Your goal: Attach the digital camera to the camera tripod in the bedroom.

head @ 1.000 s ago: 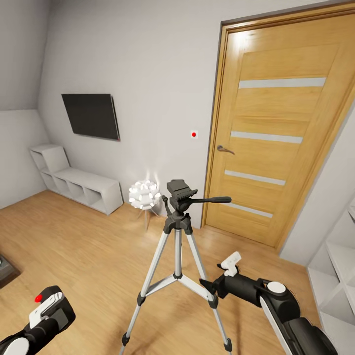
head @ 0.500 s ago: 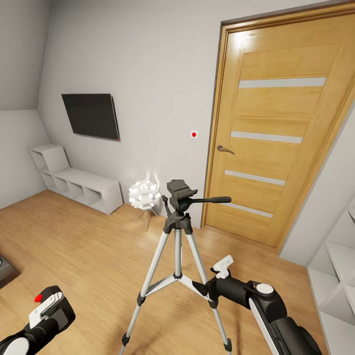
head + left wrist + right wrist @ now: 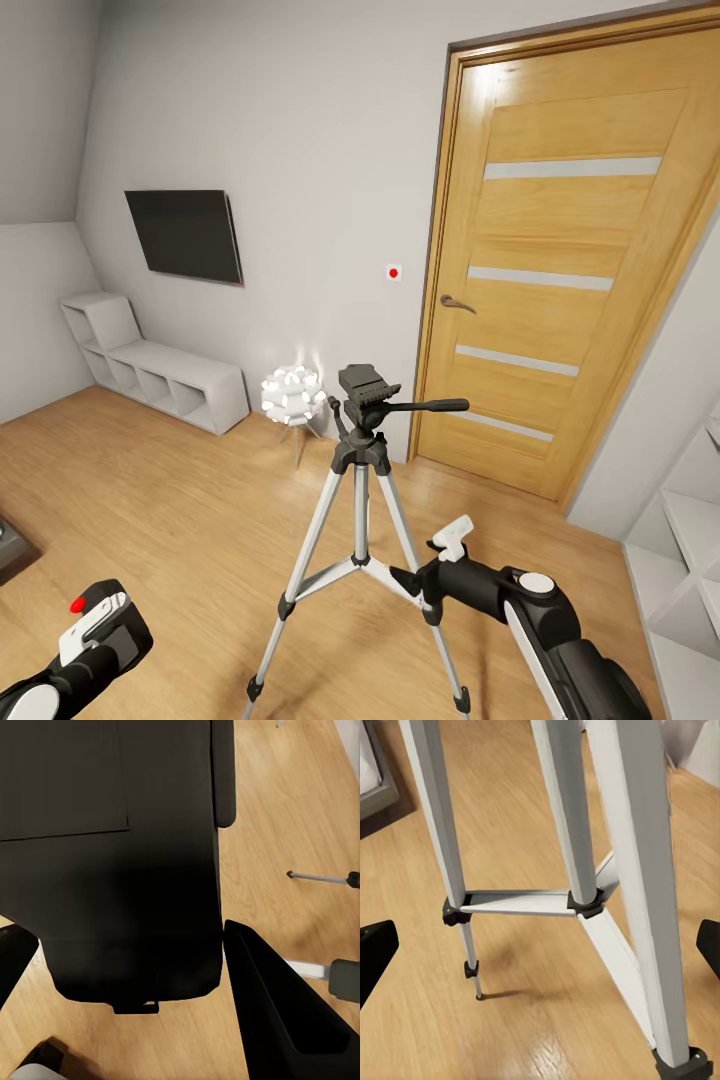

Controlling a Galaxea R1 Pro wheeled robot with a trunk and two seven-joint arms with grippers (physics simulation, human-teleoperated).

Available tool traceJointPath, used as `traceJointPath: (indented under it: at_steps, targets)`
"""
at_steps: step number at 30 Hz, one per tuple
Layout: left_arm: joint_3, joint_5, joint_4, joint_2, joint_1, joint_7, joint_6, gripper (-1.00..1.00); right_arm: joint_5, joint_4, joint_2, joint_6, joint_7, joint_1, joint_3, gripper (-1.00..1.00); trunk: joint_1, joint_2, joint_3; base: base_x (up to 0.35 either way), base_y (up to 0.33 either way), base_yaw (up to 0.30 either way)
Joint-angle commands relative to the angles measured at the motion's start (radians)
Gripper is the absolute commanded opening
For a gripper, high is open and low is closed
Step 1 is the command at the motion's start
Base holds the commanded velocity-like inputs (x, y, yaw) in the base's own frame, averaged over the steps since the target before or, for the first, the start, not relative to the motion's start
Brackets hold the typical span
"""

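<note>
Camera tripod between right jaws

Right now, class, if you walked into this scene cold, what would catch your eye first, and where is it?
The camera tripod stands mid-floor with its silver legs spread, dead centre of the head view. Behind it to the right is a tall wooden door with pale stripes, and a dark screen hangs on the grey wall to the left. Low down, the right claw sits open beside a tripod leg, while the left claw holds a big black object that could be the digital camera.
</note>
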Motion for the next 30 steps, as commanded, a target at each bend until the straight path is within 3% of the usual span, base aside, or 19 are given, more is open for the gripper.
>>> traceJointPath:
  at_steps: [1,8,14,30]
  targets:
    - [0.000,0.008,-0.003,0.000,0.000,0.007,0.004,-1.00,0.004,0.000,-0.001,0.004,0.004,-0.007,0.000,1.00,0.001,-0.002,-0.002,0.000,0.000,0.000]
    - [-0.001,0.008,-0.003,0.000,-0.001,0.006,0.004,-1.00,0.005,0.087,-0.011,-0.052,0.006,-0.073,-0.002,1.00,0.001,-0.002,-0.002,0.000,0.000,0.000]
    - [-0.001,0.008,-0.004,0.000,-0.001,0.006,0.004,-1.00,0.007,0.221,-0.015,-0.166,0.012,-0.137,0.001,1.00,0.001,-0.002,-0.002,0.000,0.000,0.000]
    - [-0.002,0.008,-0.004,-0.001,-0.001,0.006,0.003,-1.00,0.011,0.292,-0.014,-0.227,0.015,-0.162,0.016,1.00,0.001,-0.002,-0.002,0.000,0.000,0.000]
